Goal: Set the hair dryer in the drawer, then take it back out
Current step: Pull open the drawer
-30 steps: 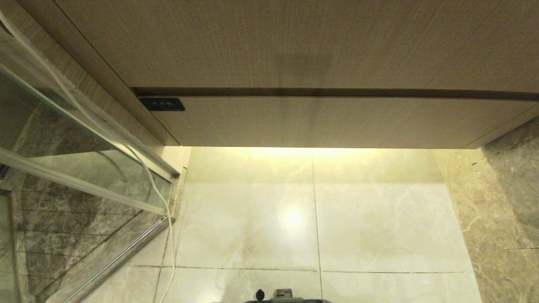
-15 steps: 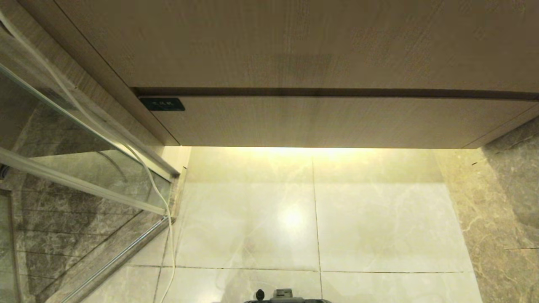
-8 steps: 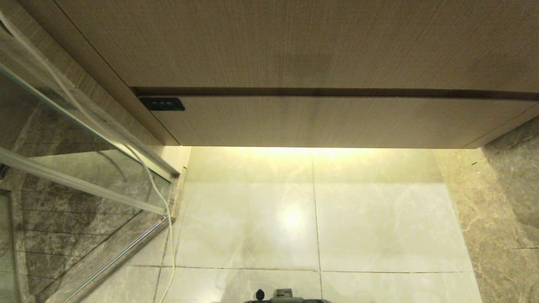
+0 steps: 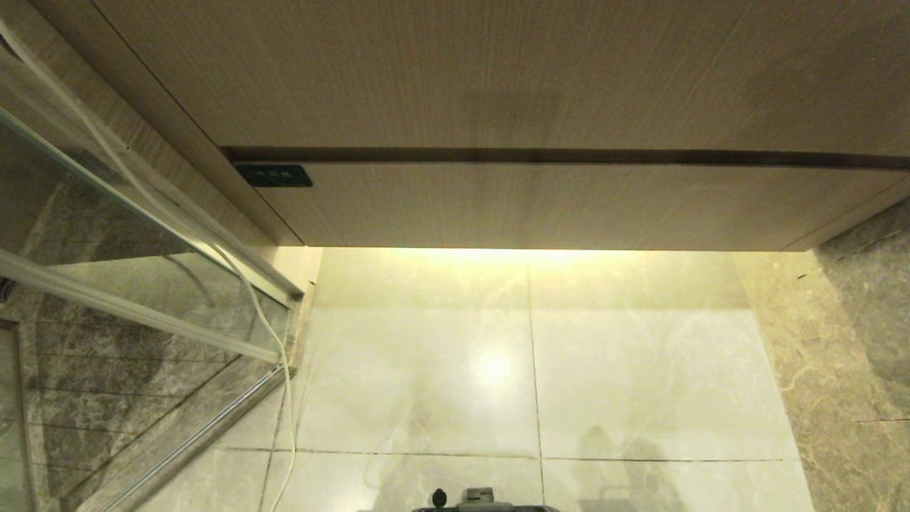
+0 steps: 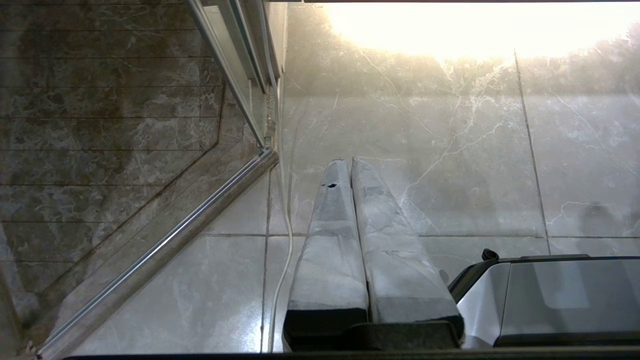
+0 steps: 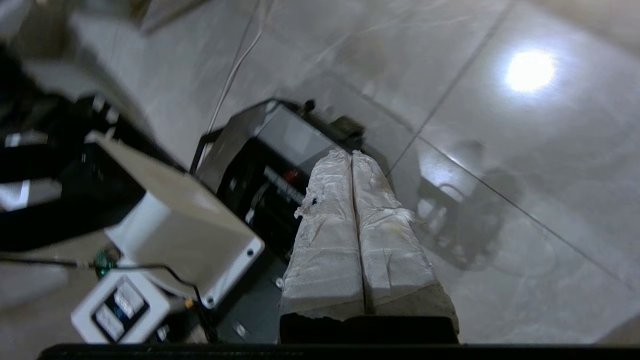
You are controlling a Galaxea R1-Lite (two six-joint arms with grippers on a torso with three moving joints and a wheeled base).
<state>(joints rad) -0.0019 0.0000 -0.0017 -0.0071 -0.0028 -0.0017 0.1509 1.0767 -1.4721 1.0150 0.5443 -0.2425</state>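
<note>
Ahead of both grippers, the drawer [image 4: 540,203] sits closed under the taller panel [image 4: 498,71], its dark label [image 4: 274,176] at the left end. The right gripper [image 6: 352,155] is above the floor [image 6: 500,150] and the robot base [image 6: 280,145], fingers pressed together, empty. The left gripper [image 5: 348,161] is likewise closed, empty, beside the glass door [image 5: 150,250]. No hair dryer is visible.

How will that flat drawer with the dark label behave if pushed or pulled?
The drawer looks rigid; it should slide, not flex. Its smooth front shows no handle, so a grip would likely slip; the dark gap above may offer purchase.
</note>
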